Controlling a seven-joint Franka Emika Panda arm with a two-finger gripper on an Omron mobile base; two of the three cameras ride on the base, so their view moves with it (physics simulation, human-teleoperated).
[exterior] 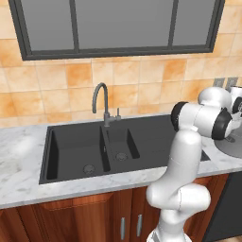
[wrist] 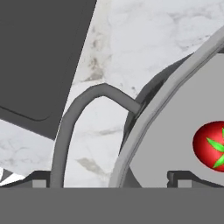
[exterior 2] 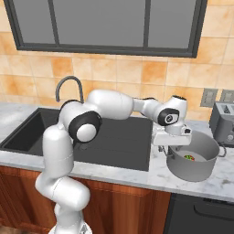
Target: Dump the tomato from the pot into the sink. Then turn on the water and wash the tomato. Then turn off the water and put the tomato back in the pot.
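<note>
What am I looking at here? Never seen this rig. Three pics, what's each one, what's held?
It is a simulated kitchen with a white robot arm on a driving base. Two pictures come from cameras on the base, behind the arm to its left and right. The third looks along the end effector.

On the marble counter sits a dark double sink with a gooseneck faucet, no water running. To its right stands the grey pot with the tomato inside, and a toaster behind.

The end effector is open above the pot's near handle, holding nothing.
</note>
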